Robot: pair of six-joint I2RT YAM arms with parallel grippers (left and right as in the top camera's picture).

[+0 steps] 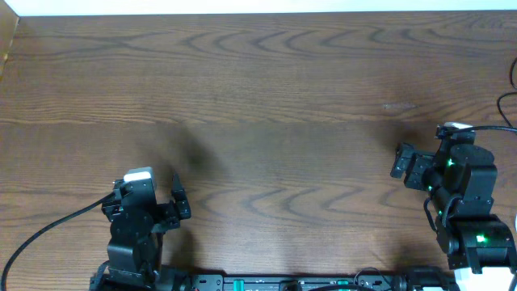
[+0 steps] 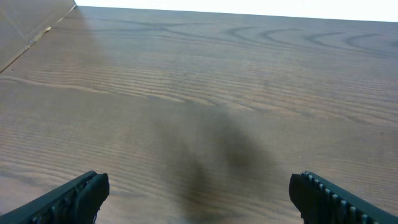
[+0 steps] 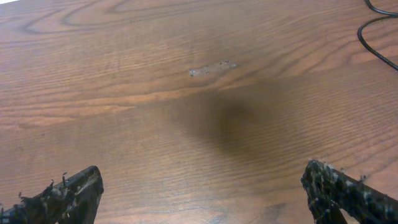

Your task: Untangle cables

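Cables for untangling cannot be picked out on the brown wood-grain table (image 1: 266, 81). Left gripper (image 2: 199, 186) and right gripper (image 3: 202, 180) both gape wide, holding nothing. Only the overhead and right wrist views catch a thin black cord (image 3: 360, 36), far right.

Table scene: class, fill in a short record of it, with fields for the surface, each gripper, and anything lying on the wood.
surface: brown wood-grain table with a pale scuff
left gripper: high over bare wood, fingers wide apart, holding nothing
right gripper: high over bare wood, fingers wide apart, holding nothing
black cord: loops in at the table's far right edge, mostly cut off by the frame; what it belongs to cannot be told
tangled coil: none in view
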